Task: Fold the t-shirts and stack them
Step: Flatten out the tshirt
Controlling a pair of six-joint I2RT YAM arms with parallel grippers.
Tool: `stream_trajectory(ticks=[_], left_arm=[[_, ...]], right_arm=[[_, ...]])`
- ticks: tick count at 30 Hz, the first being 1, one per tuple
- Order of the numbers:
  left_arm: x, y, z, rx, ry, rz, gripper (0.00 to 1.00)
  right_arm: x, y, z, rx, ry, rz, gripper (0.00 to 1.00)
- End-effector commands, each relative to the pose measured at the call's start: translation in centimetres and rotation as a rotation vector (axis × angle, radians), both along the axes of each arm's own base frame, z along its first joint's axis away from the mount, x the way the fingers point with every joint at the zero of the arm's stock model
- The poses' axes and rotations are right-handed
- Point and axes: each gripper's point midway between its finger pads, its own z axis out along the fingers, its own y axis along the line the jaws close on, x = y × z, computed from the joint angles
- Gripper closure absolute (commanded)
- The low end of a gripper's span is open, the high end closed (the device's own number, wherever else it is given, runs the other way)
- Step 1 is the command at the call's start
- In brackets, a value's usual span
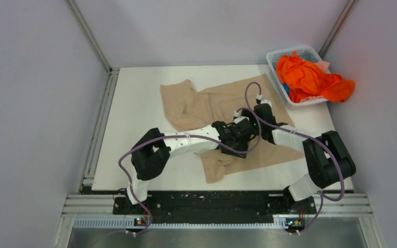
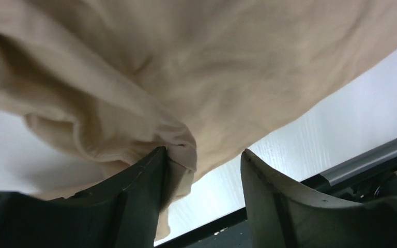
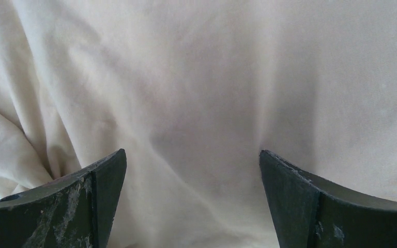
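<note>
View from above: a beige t-shirt (image 1: 214, 101) lies rumpled and partly spread across the middle of the white surface (image 1: 134, 103). An orange t-shirt (image 1: 310, 77) is heaped in a white basket (image 1: 274, 57) at the far right corner. The left arm (image 1: 191, 142) and right arm (image 1: 289, 137) both reach in over the middle of the beige t-shirt, their ends close together.

Left wrist view: the left fingers (image 2: 134, 206) stand apart. A bunched fold of the beige t-shirt's edge rests against one finger, unclamped.

Right wrist view: the right fingers (image 3: 300, 201) are spread wide just above wrinkled beige cloth, gripping nothing.
</note>
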Motion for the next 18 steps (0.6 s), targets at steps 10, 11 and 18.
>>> stream_trajectory(ticks=[10, 11, 18], left_arm=[[-5.4, -0.5, 6.5, -0.264, -0.031, -0.293, 0.05], [-5.3, 0.9, 7.6, -0.278, -0.076, -0.267, 0.01], [-1.9, 12.0, 4.6, -0.178, -0.191, 0.07, 0.01]], right_arm=[[-1.0, -0.9, -0.3, -0.02, 0.023, -0.014, 0.01], [-0.9, -0.9, -0.3, -0.02, 0.022, -0.014, 0.01], [-1.0, -0.9, -0.3, -0.02, 0.024, -0.012, 0.01]])
